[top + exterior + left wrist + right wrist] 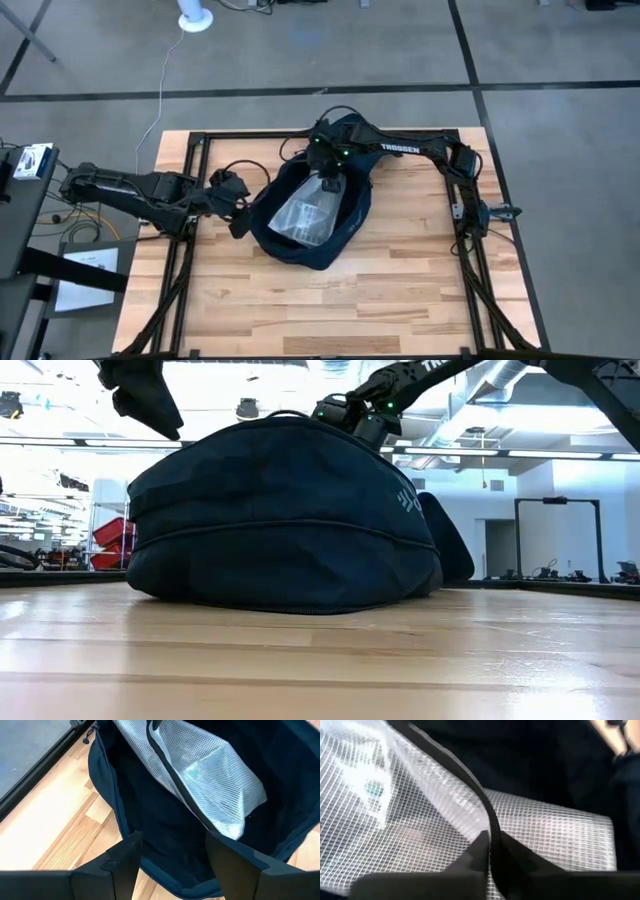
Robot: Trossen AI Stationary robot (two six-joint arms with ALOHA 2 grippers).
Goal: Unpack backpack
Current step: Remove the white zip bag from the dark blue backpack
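Pinching only the zip edge of the clear pouch (420, 820), the right claw (490, 845) could lose it if the pouch snags inside the backpack (345, 235) lying mid-table (300, 310). Left claw (172, 855), spread, hovers at the rim.

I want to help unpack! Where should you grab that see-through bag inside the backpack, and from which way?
Best by its dark zipper edge, coming straight down through the backpack's open top. That edge stands up as a firm ridge, while the rest of the clear pouch is floppy and lies against the lining. The right gripper is already shut on that edge; the left gripper waits open at the rim.
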